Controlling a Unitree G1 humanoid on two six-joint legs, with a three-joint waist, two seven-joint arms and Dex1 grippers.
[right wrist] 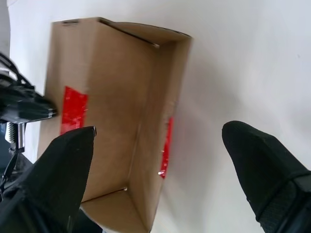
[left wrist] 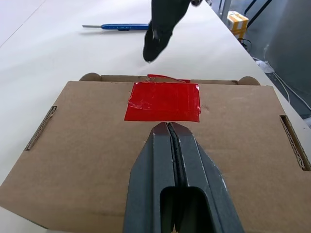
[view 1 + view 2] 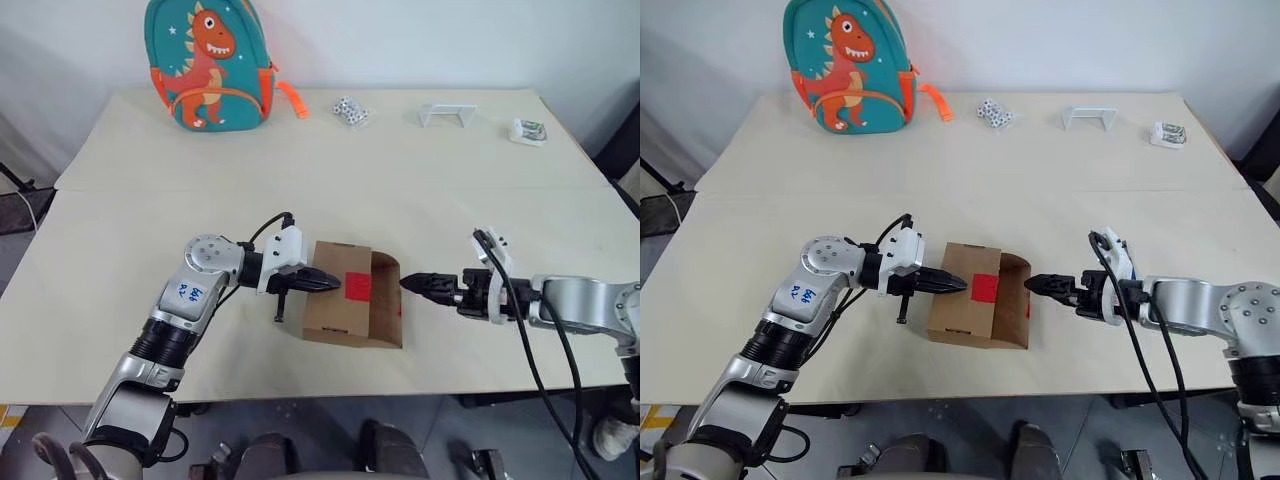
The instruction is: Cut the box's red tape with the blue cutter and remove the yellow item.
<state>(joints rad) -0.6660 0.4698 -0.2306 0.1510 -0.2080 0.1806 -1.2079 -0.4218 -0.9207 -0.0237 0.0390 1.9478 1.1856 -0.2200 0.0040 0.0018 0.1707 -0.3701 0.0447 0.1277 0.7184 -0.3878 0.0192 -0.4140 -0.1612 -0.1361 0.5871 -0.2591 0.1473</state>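
The brown box [image 3: 345, 300] lies near the table's front edge, its right end open with the flap [image 3: 386, 300] swung out. The red tape [image 2: 163, 102] sits on its top face, and a torn strip of it clings to the flap [image 1: 166, 145]. My left gripper [image 3: 330, 283] is shut, its tips resting on the box top just short of the tape. My right gripper [image 1: 159, 130] is open and holds nothing, pointing at the open end from the right. The blue cutter [image 2: 121, 26] lies on the table to the right of the box. The part of the box's inside that shows is bare; the yellow item is hidden.
A teal dinosaur backpack [image 3: 207, 62] stands at the table's back left. Along the back edge are small dotted cubes [image 3: 350, 110], a white bracket [image 3: 447, 114] and a small packet [image 3: 527, 131]. The table's front edge [image 3: 300, 385] runs close below the box.
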